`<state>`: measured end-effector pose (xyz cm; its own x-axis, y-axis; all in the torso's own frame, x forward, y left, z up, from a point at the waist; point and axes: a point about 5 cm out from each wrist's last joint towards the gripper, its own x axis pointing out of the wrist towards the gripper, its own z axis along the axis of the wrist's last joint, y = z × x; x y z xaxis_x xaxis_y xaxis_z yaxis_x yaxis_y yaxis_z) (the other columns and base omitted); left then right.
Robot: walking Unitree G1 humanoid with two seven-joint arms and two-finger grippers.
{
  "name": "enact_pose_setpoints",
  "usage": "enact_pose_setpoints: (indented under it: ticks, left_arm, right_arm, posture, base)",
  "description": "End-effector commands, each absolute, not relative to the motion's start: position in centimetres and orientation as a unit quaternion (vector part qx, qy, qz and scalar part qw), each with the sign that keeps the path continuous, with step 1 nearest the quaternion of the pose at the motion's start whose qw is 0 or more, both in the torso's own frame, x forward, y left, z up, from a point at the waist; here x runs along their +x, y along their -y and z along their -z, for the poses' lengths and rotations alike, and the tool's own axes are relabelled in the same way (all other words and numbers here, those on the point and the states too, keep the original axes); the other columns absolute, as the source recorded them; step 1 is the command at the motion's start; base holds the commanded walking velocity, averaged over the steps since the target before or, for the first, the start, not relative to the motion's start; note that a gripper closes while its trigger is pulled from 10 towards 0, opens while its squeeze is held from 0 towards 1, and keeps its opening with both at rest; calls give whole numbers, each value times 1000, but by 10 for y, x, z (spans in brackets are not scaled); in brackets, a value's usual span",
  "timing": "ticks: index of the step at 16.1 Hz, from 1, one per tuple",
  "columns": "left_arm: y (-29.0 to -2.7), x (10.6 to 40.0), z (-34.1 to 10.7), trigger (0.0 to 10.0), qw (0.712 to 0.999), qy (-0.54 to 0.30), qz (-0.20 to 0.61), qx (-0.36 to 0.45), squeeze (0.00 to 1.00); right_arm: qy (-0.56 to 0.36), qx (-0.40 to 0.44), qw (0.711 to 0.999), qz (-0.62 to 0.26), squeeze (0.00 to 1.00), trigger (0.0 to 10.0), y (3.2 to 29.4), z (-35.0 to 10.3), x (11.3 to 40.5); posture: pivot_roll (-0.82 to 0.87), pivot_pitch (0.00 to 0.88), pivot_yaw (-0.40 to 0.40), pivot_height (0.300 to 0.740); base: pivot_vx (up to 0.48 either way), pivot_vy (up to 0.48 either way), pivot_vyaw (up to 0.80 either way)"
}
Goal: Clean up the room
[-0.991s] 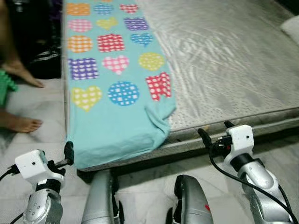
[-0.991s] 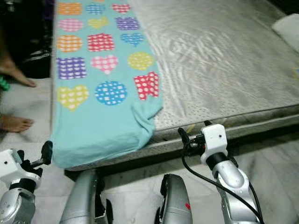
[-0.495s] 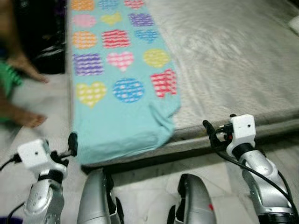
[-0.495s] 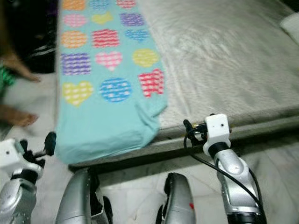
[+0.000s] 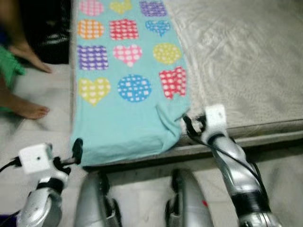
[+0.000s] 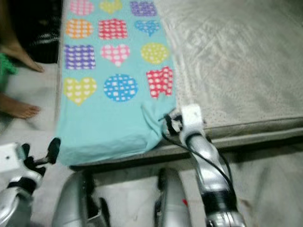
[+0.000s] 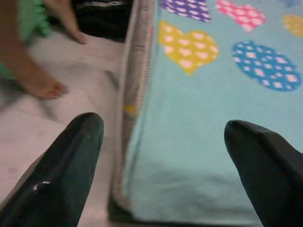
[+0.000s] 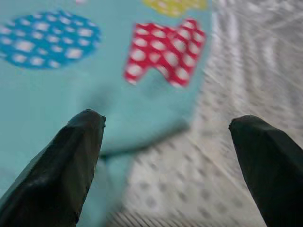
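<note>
Right gripper (image 5: 185, 126) — at sheet (image 5: 120, 118) corner

1. Patterned sheet (image 5: 128, 90): far end cut off by the frame's top edge; motion-blurred.
2. Mattress (image 5: 246, 61): runs out of frame at top and right.
3. Person's feet (image 5: 28, 109): legs cut off at left; blurred.
4. Dark object (image 5: 52, 42) beside mattress: unidentifiable.

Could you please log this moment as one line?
right pincer: open, at folded blanket corner | left pincer: open, near mattress edge
</note>
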<state>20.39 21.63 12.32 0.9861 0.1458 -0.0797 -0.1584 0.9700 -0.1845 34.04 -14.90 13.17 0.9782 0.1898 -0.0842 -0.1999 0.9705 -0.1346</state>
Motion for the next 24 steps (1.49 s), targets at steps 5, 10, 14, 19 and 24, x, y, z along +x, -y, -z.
enact_pose_setpoints:
  ticks: [5, 10, 14, 19, 24]
  left_arm:
    - [-208, 194, -126, 10000, 992, -54, -61, -91, 0]
    - [-205, 193, -129, 10000, 992, -63, -48, -93, 0]
    - [-202, 196, -129, 10000, 992, -66, -42, -94, 0]
    - [-204, 196, -130, 10000, 993, -65, -45, -93, 0]
    - [-203, 200, -132, 10000, 993, -56, -48, -94, 0]
  right_arm:
    - [-98, -49, 988, -111, 0, 10000, 139, -106, 338]
    - [-128, -70, 973, -181, 0, 10000, 121, -98, 340]
    - [-122, -75, 981, -129, 0, 10000, 112, -101, 351]
    - [-113, -103, 987, -58, 0, 10000, 114, -102, 355]
    - [-71, -132, 989, -6, 0, 10000, 118, -111, 355]
  posture:
    - [73, 350, -64, 556]
    - [82, 349, -62, 556]
    - [87, 341, -58, 556]
    - [90, 340, -59, 556]
    - [83, 332, -56, 556]
  base:
    - [0, 0, 0]
    - [0, 0, 0]
    - [0, 0, 0]
    - [0, 0, 0]
    - [0, 0, 0]
